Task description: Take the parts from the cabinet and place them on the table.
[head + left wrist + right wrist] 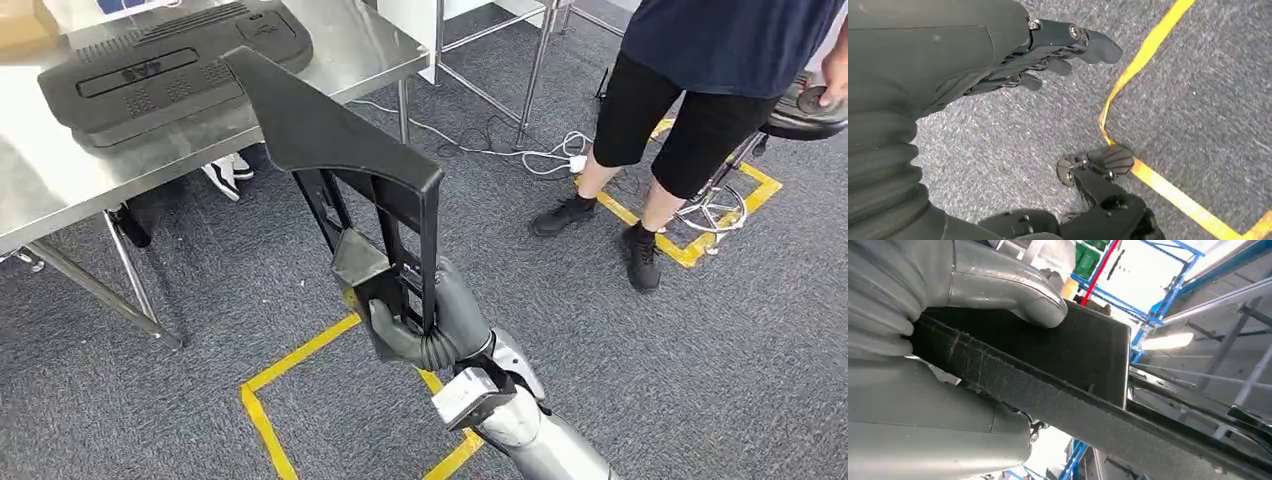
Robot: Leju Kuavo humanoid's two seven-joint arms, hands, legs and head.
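My right hand (425, 325) grips a long black plastic part (340, 155) by its lower frame and holds it upright above the carpet, its wide flat end leaning toward the metal table (60, 180). Close up in the right wrist view, my thumb (1013, 290) presses on the part's flat black face (1083, 350). A larger black moulded part (170, 65) lies flat on the table at the upper left. My left hand (1048, 55) hangs over the carpet, fingers apart and holding nothing.
A person in dark shorts (690, 110) stands at the upper right beside a black stool (810, 105). Yellow tape lines (290, 360) mark the grey carpet. Table legs (135, 280) and white cables (520, 155) lie ahead on the floor.
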